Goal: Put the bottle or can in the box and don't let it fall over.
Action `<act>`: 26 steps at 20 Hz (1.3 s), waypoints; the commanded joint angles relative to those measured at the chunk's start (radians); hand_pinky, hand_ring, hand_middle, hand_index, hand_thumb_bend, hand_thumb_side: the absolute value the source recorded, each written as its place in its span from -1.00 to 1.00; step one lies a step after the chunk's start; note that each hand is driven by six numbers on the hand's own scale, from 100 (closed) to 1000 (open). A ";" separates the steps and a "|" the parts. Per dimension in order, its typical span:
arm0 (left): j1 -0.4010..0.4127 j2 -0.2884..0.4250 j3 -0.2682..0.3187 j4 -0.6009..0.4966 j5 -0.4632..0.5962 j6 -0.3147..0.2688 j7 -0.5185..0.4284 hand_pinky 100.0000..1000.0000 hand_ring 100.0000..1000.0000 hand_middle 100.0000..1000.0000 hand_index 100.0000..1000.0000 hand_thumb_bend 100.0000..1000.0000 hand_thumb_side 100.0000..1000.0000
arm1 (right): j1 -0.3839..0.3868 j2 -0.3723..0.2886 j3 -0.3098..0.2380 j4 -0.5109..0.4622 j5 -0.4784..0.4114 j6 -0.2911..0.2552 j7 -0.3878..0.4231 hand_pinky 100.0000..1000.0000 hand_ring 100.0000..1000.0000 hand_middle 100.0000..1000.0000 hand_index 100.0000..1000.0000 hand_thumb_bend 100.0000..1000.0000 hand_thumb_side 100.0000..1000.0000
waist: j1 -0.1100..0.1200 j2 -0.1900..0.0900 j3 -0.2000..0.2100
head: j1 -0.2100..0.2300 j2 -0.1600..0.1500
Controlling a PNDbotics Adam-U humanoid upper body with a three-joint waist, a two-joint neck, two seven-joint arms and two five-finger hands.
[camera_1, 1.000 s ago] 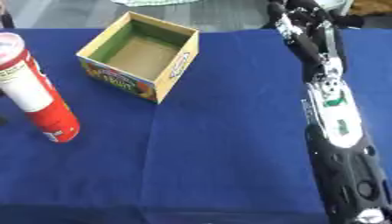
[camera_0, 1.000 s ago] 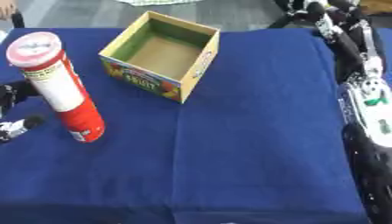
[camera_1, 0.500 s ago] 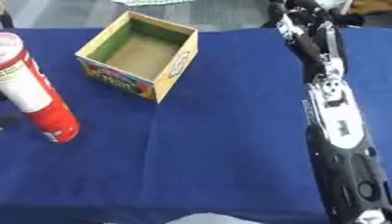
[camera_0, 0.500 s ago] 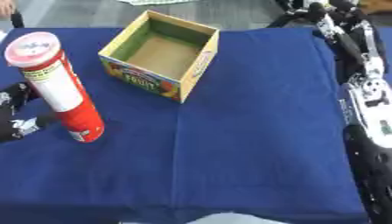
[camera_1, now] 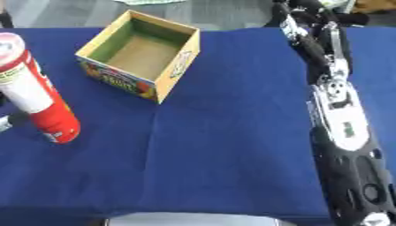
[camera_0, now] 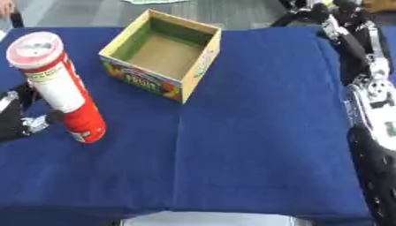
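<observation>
Since a second ago the left hand (camera_0: 19, 119) has drawn in closer to the can (camera_0: 58, 86), and its dark fingers now sit just beside the can's lower left side; the can and the box have kept their places. The hand shows at the left edge of the blue-covered table (camera_0: 247, 145). Its fingers look partly curled toward the can, but whether they touch it cannot be told, and they are not wrapped round it.

The can is a tall red tube with a pale label and a pinkish lid. It stands upright near the table's left edge, its long axis vertical, leaning a little in the view with the lid toward the upper left.

To its right, toward the far edge, the open cardboard box (camera_0: 162, 55) sits with its mouth up, empty inside, well apart from the can.

Along the table's right edge the right arm (camera_1: 340, 128) stretches away toward the far right corner. The right hand (camera_1: 298, 9) is there, too dark to tell how its fingers stand.
</observation>
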 commanded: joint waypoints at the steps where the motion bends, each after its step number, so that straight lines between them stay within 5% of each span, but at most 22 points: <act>1: -0.013 0.011 0.003 -0.014 0.006 0.003 0.014 1.00 0.70 0.28 0.58 0.33 -0.12 | -0.016 -0.008 0.001 -0.013 -0.009 -0.001 0.002 0.45 0.91 1.00 0.57 0.27 -0.30 | 0.001 -0.008 0.001 | 0.004 0.001; 26: -0.032 -0.007 -0.012 0.010 -0.027 0.038 0.098 1.00 0.67 0.28 0.68 0.47 -0.05 | -0.015 -0.006 0.002 -0.010 -0.013 -0.002 0.009 0.45 0.91 1.00 0.57 0.27 -0.31 | -0.002 -0.007 0.002 | 0.022 0.001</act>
